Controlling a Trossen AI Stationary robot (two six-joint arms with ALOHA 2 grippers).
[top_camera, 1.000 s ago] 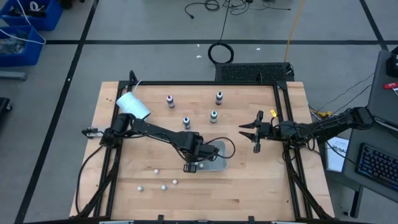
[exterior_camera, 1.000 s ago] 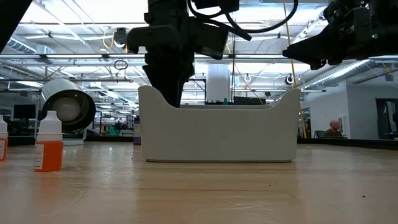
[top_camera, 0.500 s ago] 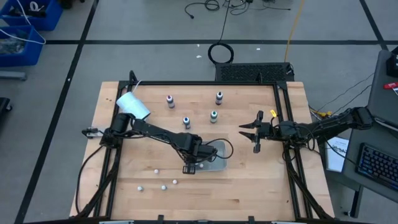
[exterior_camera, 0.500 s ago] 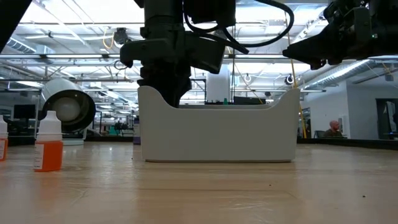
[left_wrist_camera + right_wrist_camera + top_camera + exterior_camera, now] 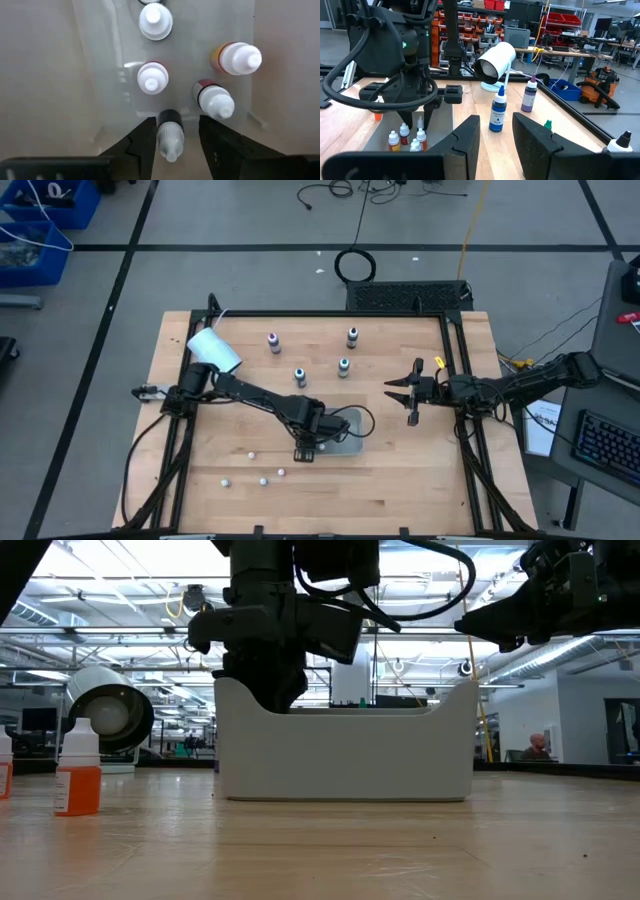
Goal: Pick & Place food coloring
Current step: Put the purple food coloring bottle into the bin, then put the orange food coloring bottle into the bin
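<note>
Item: food coloring bottles (image 5: 343, 366), four upright on the far half of the table; more stand in the tray (image 5: 100, 75). Likely light, rigid, smooth, tippy; grasp across the body. Left gripper (image 5: 171, 137) straddles a dark-banded bottle (image 5: 170, 135), jaws parting. Right gripper (image 5: 406, 399) idles right, part-open, empty.

I see the left gripper (image 5: 422, 120) above small bottles (image 5: 407, 140); a blue bottle (image 5: 496, 116) stands beside a purple bottle (image 5: 529, 95).
</note>
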